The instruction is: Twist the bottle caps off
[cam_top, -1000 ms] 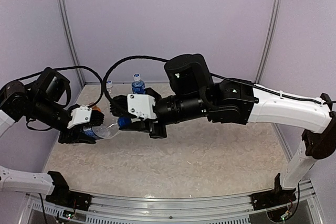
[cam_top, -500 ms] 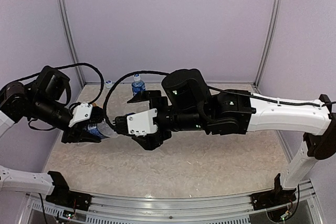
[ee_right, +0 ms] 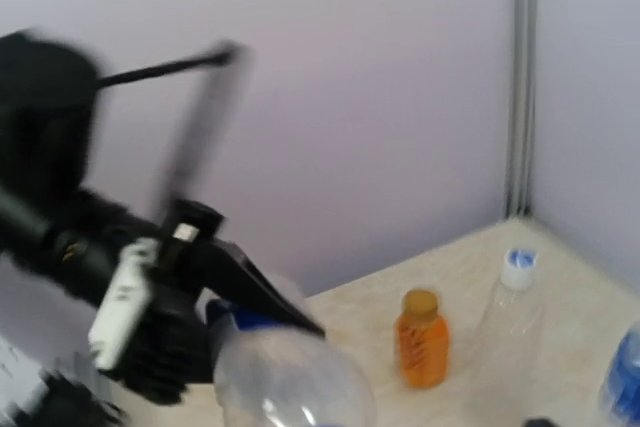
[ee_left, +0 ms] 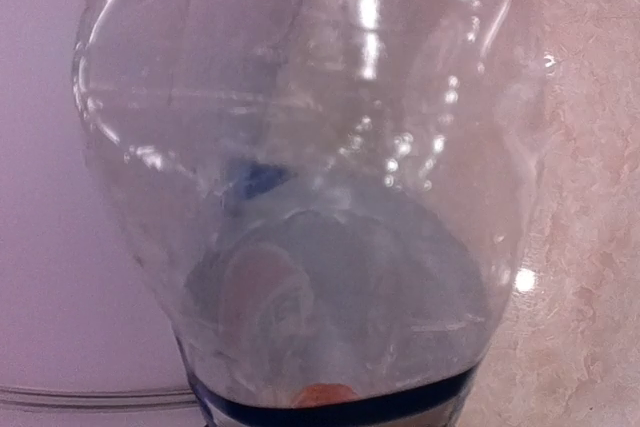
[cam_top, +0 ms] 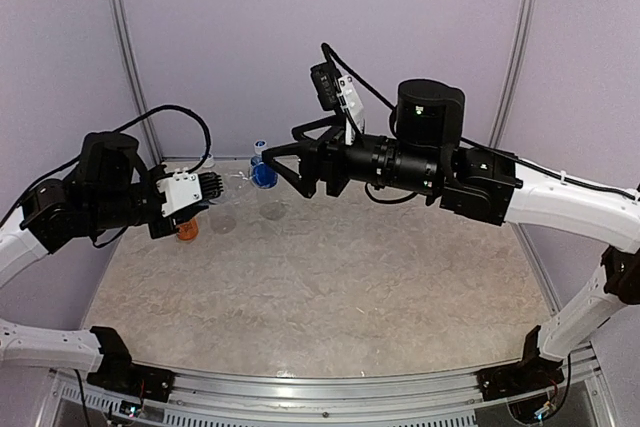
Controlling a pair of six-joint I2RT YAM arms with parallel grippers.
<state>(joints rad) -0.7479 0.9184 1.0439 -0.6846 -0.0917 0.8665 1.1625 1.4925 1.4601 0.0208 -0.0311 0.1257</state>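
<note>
My left gripper [cam_top: 210, 188] is shut on a clear bottle [cam_top: 233, 185] with a blue label band, held on its side above the table's back left. In the left wrist view this bottle [ee_left: 320, 147] fills the frame and hides the fingers. The right wrist view shows it from the front, the bottle [ee_right: 290, 382] sitting in the black fingers [ee_right: 255, 292]. I cannot make out its cap. My right gripper [cam_top: 282, 163] hangs open in the air just right of the bottle, holding nothing. An orange bottle [ee_right: 422, 339] stands with its orange-brown cap [ee_right: 421, 300] on.
The orange bottle [cam_top: 187, 231] stands under the left gripper. A tall clear bottle [ee_right: 508, 312] with a blue-white cap [ee_right: 518, 265] stands beside it. A blue-labelled bottle [cam_top: 263, 173] with its cap [cam_top: 258, 145] stands at the back, behind the right gripper. Walls close the back and both sides.
My right gripper has let go of the bottle's blue cap end, opened, and risen up and back to the right. My left arm has lifted the clear bottle back and higher.
</note>
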